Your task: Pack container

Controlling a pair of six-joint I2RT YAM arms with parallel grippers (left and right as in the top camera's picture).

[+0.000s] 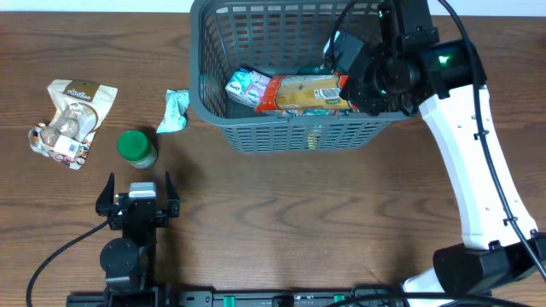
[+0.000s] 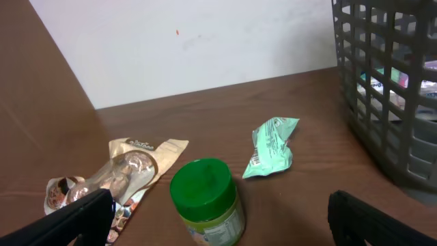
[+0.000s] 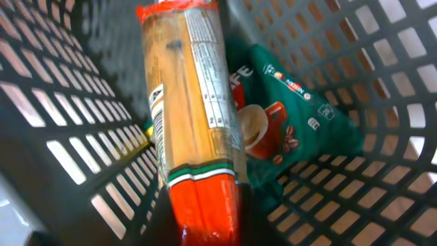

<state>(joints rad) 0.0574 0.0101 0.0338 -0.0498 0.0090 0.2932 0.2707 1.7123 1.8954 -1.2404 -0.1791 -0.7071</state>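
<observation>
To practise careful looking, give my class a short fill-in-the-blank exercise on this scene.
The jar has a ___ lid.
The long pasta packet lies ___ the basket.
The left gripper stands ___, holding nothing.
Missing words: green; inside; open.

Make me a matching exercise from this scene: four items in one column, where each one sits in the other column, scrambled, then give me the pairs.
Items
1. green-lidded jar
2. tan snack pouch
3. mint-green packet
4. long red-ended packet

Places
A. inside the grey basket
B. at the table's far left
C. on the table beside the basket's left wall
D. just ahead of the open left gripper

Pairs: 1-D, 2-B, 3-C, 4-A
</observation>
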